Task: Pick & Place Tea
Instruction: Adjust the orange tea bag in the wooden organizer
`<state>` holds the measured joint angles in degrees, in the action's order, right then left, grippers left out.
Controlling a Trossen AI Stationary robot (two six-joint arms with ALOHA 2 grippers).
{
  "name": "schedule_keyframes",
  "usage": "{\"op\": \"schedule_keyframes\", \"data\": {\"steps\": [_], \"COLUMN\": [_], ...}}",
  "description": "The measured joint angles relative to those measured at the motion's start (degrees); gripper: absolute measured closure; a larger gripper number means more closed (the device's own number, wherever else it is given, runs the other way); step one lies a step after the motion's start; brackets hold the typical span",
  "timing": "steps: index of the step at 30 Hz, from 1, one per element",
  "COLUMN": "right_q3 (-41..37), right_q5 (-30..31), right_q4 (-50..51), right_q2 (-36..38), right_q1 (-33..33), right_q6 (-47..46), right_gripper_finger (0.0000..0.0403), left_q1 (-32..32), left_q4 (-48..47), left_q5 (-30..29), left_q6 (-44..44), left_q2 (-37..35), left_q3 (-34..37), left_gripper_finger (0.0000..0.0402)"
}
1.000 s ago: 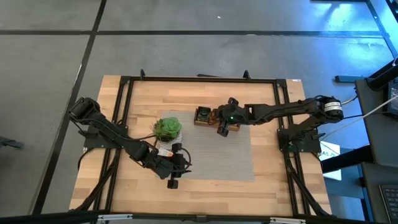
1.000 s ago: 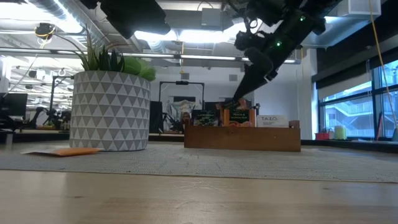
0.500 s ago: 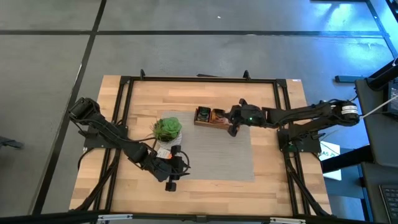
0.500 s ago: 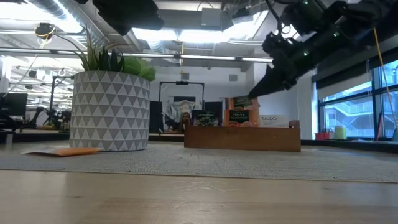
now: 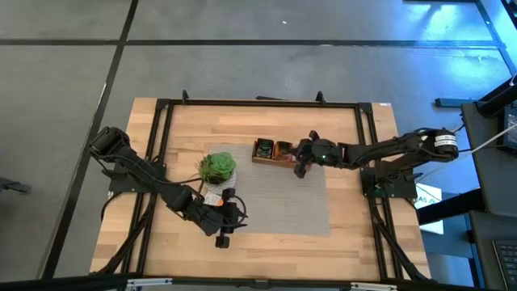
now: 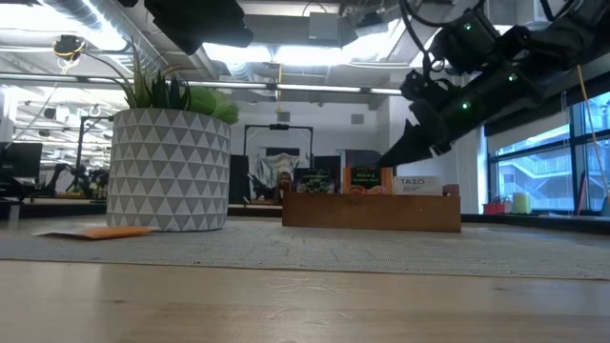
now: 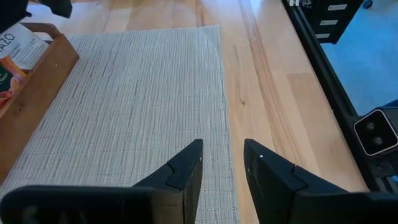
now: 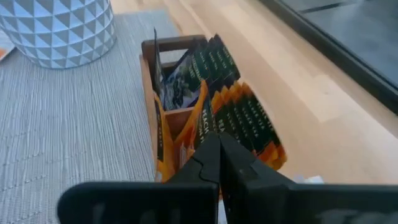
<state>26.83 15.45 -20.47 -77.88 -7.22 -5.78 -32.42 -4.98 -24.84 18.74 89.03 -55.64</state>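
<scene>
Tea sachets [image 8: 233, 115] stand on edge in the wooden box [image 5: 272, 152], frame centre, right gripper [image 5: 300, 170] empty and closed, now lower than before; left gripper [image 7: 222, 163] part-open, empty

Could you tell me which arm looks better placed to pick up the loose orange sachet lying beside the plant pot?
Probably the left: its open, empty gripper hovers just below the plant pot, near the orange sachet. The right gripper is shut over the wooden box.

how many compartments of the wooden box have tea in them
3 by the low view. In the wooden box, dark green sachets fill the plant-side end, orange sachets the middle, white sachets the far end; the right wrist view mostly hides that last one.
</scene>
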Motion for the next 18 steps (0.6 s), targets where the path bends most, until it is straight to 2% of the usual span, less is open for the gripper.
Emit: {"op": "schedule_keyframes", "data": {"steps": [9, 18], "right_q3": [0.0, 0.0], "right_q5": [-0.1, -0.1], "right_q4": [-2.2, -2.5], "right_q2": [-3.7, -4.0], "right_q1": [0.0, 0.0], "right_q6": [0.0, 2.9], "right_gripper_finger": [0.0387, 0.0382], "left_q1": [0.0, 0.0], "left_q4": [0.0, -0.1], "left_q5": [-0.1, 0.0], "left_q6": [0.0, 0.0], "left_q2": [0.0, 0.0], "left_q3": [0.0, 0.0], "left_gripper_finger": [0.0288, 0.0288]}}
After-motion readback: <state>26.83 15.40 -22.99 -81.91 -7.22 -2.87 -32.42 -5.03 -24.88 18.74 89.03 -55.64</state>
